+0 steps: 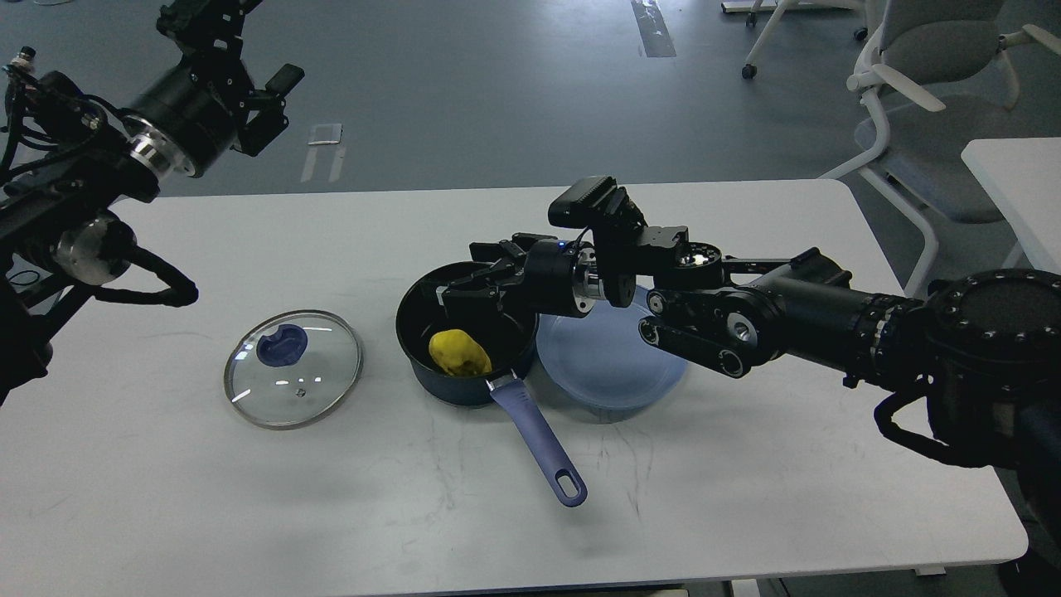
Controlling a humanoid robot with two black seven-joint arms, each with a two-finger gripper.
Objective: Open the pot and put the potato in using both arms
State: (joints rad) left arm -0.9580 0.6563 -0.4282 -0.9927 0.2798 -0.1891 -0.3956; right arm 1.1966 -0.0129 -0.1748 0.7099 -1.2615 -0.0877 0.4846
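The dark blue pot (431, 377) stands open at the table's middle, its purple handle (539, 448) pointing to the front right. The yellow potato (458, 351) lies inside the pot. My right gripper (462, 278) is open and empty, hovering over the pot's far rim. The glass lid (293, 368) with a blue knob lies flat on the table left of the pot. My left gripper (207, 16) is raised high at the far left, away from the table; its fingers cannot be told apart.
An empty blue plate (613, 365) sits right of the pot, partly under my right arm. The white table (746, 481) ends near the bottom edge. Office chairs (920, 91) and another table stand at the back right.
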